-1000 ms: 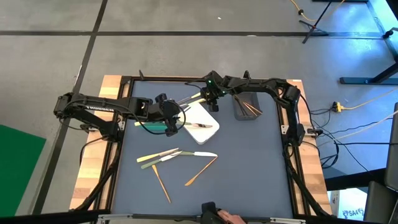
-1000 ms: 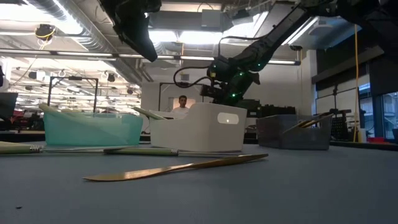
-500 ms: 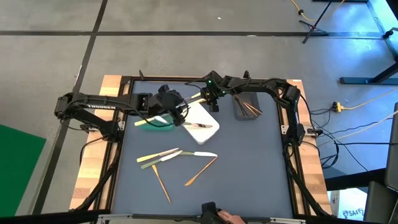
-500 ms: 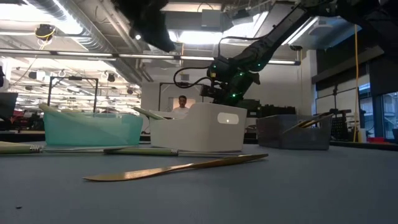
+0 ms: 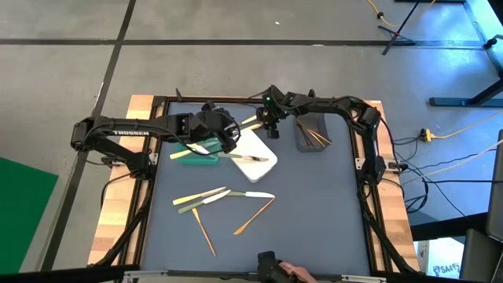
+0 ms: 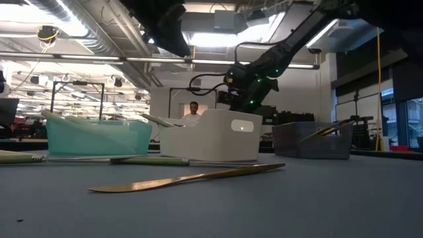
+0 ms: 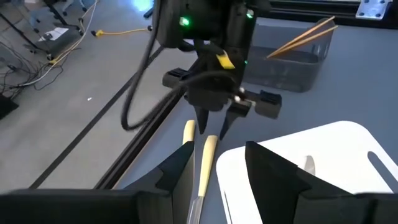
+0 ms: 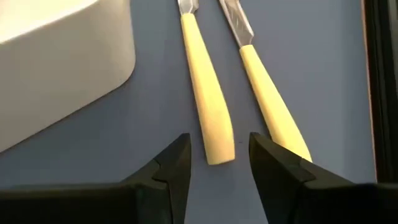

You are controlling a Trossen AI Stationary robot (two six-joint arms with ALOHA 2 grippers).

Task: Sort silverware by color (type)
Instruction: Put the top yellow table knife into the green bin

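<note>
Two yellow-handled pieces of silverware (image 8: 208, 112) (image 8: 270, 106) lie flat side by side on the table, beyond the white container (image 5: 253, 155). My right gripper (image 8: 219, 140) is open, pointing down, with a finger on each side of one handle's free end (image 8: 219, 152), which it does not touch. In the left wrist view the right gripper (image 7: 213, 126) shows beyond my open, empty left gripper (image 7: 219, 152). My left gripper (image 5: 229, 143) hangs in the air between the green container (image 5: 196, 156) and the white one.
The grey container (image 5: 313, 134) holds orange-brown pieces. A silver piece (image 5: 253, 159) lies in the white container, a pale green one (image 5: 185, 155) in the green. Several loose pieces (image 5: 206, 196) (image 5: 253, 215) lie mid-table nearer the front. A person (image 6: 193, 114) stands in the room beyond.
My left gripper has risen from over the green container and swung toward the table's far edge and right, tipping up closer to level. It stays open and empty.
</note>
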